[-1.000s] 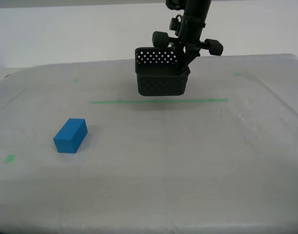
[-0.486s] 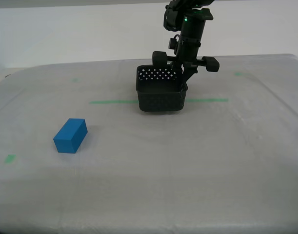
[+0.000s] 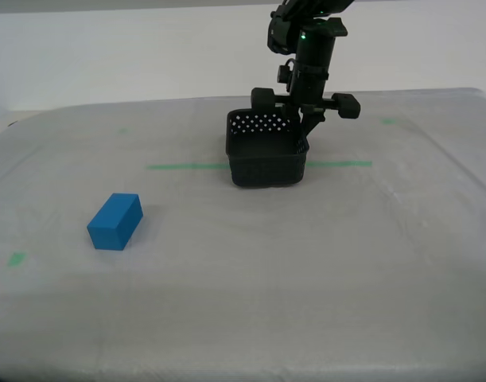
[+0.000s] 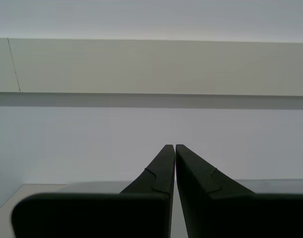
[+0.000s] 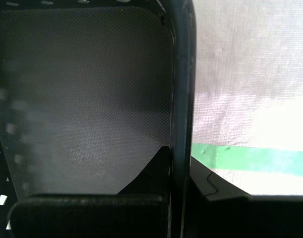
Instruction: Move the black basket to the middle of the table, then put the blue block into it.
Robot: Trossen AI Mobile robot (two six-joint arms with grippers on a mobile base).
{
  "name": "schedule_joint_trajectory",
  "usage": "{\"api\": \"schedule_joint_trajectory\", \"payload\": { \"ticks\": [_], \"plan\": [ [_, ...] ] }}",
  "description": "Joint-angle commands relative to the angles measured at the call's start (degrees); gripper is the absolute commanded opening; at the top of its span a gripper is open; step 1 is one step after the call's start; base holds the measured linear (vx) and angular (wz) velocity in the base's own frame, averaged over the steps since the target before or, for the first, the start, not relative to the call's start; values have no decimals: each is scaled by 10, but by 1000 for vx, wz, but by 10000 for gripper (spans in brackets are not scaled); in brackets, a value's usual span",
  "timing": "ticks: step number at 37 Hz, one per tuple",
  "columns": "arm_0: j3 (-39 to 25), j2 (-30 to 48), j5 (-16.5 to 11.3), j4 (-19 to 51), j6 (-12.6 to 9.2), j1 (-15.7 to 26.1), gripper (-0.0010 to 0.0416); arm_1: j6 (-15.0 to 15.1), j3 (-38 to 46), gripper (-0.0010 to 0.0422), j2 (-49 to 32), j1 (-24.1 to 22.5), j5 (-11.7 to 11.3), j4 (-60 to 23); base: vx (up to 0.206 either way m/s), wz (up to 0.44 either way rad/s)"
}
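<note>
The basket (image 3: pixel 268 156) had been lowered onto the worktop (image 3: pixel 306 263), astride the green tape line (image 3: pixel 187 166) at the far middle, its right wall pinched by the first hand (image 5: pixel 180 171). The block (image 3: pixel 114 221) lay near left; the second hand (image 4: pixel 175 151) was closed, empty.

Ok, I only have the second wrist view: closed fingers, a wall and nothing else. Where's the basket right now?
Observer: The black basket sits on the table, across the green tape line, in the exterior view.
Operator: Is anything holding it?
Observer: Yes. In the first wrist view my first gripper is clamped on the basket's wall, one finger inside and one outside.
Operator: And the block?
Observer: The blue block lies on the cloth towards the exterior view's left, well apart from the basket.
Operator: Anything in the basket?
Observer: No, the first wrist view shows a bare floor.
</note>
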State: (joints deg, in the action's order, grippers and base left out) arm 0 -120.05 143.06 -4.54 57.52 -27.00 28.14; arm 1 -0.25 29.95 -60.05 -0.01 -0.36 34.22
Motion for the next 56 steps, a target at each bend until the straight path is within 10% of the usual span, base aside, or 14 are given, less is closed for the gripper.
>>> {"api": "schedule_joint_trajectory", "payload": {
  "ticks": [1, 20, 46, 56],
  "plan": [
    [0, 0, 1, 6, -11, -3, 0, 1, 0, 0, 0, 0, 0, 2, 0, 0],
    [0, 0, 3, 11, -10, -8, 35, 1, 0, 0, 0, 0, 0, 2, 0, 0],
    [0, -30, 3, 30, 27, -8, 406, 1, 0, 0, 0, 0, 0, 2, 0, 0],
    [0, -69, 3, 54, 30, -8, 366, 1, 0, 0, 0, 0, 0, 2, 0, 0]
  ]
}}
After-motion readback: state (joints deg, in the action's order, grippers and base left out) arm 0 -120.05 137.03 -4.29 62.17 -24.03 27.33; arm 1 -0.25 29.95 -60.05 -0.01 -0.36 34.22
